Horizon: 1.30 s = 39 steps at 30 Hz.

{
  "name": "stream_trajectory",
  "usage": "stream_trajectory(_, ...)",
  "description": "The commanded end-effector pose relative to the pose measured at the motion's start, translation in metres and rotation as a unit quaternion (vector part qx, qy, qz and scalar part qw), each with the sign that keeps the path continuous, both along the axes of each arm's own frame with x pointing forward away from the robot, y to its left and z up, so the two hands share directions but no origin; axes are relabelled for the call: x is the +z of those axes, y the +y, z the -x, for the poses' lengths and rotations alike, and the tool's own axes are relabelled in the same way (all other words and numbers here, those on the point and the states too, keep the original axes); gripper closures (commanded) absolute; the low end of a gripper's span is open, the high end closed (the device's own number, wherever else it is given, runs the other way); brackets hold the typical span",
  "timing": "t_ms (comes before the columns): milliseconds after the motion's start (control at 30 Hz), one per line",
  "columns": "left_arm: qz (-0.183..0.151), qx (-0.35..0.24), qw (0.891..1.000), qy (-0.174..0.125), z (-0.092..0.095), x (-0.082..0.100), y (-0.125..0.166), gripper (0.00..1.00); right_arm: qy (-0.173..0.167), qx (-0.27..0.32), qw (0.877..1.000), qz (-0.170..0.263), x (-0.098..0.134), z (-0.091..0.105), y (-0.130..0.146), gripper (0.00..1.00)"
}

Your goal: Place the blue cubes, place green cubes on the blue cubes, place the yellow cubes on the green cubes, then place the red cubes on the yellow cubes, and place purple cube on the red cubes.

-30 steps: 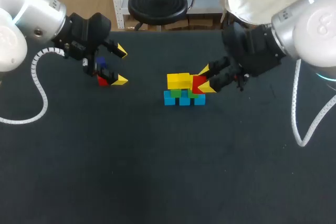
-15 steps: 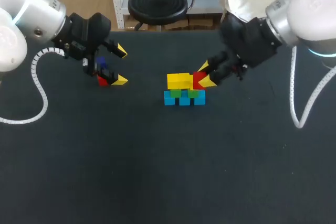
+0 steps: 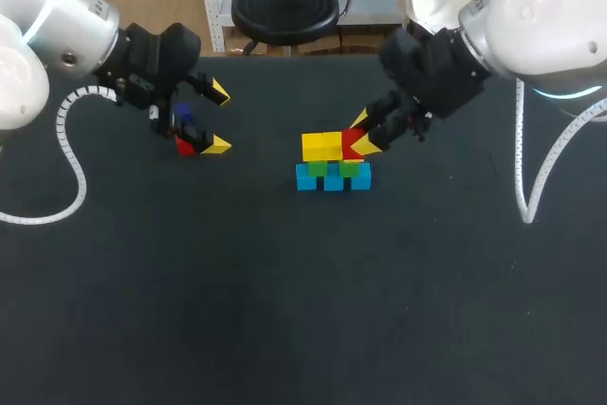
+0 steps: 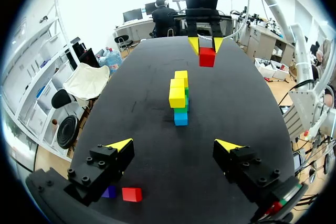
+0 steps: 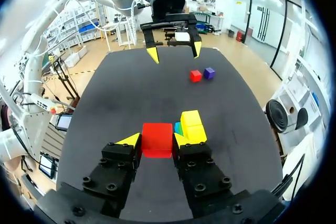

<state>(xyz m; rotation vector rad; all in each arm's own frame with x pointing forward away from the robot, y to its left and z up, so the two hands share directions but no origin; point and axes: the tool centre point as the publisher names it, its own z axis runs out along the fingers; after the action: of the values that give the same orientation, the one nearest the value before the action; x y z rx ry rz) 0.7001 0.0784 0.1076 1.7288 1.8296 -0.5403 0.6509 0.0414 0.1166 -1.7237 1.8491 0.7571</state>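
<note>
Yellows (image 5: 193,125) lie just left of my right pincer (image 5: 157,141), which is clenched on a red cube (image 5: 157,136). My left pincer (image 4: 174,145) hangs released, well away.

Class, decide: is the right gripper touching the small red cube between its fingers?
Touching. In the right wrist view both fingers of the right gripper press opposite sides of the small red cube.
</note>
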Motion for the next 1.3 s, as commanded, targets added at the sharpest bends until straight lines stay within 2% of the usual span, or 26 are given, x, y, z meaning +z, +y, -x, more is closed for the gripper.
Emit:
stream_trajectory(33,0.000,0.000,1.000,0.000,0.000,0.000,0.000,0.00,0.005,0.004,1.000,-0.008,-0.005,-0.006,0.001,1.00)
stream_trajectory(400,0.000,0.000,1.000,0.000,0.000,0.000,0.000,0.00,0.017,0.000,1.000,-0.026,-0.012,-0.016,0.000,1.00)
stream_trajectory(767,0.000,0.000,1.000,0.000,0.000,0.000,0.000,0.00,0.021,0.005,1.000,-0.022,-0.012,-0.026,0.002,1.00)
stream_trajectory(1300,0.000,0.000,1.000,0.000,0.000,0.000,0.000,0.00,0.028,0.003,0.999,-0.035,-0.020,-0.031,0.000,1.00)
